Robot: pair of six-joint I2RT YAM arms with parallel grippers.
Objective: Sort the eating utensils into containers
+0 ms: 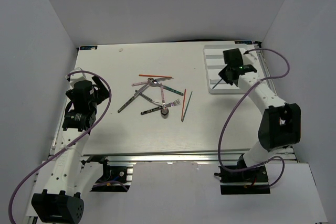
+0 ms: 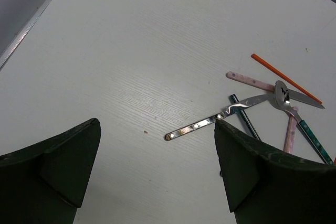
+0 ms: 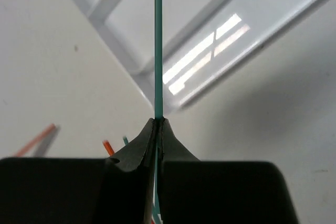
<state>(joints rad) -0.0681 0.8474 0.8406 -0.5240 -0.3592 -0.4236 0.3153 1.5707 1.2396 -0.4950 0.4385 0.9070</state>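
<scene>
While the right arm works at the tray, the left pincer hangs released, jaws fully apart and holding nothing. It is above bare desk on the 9 o'clock side of the utensil heap.

The heap lies unsorted at the desk centre. A silver knife sits at its 8 o'clock edge and an orange stick at 12 o'clock. Crossed metal and pink-handled pieces lie between them, with a fork toward 3 o'clock. Just beside the fork, a second orange stick and a second green stick lie side by side.

The white tray sits at the desk's 2 o'clock corner. The right pincer is clenched on a green stick, held over the tray's corner nearest the heap and not yet lying in a compartment.

Assessment: the task is at an early stage. No utensil shows in the visible compartments, though the arm hides part of the tray. One stick is mid-delivery, and every piece on the desk awaits sorting.
</scene>
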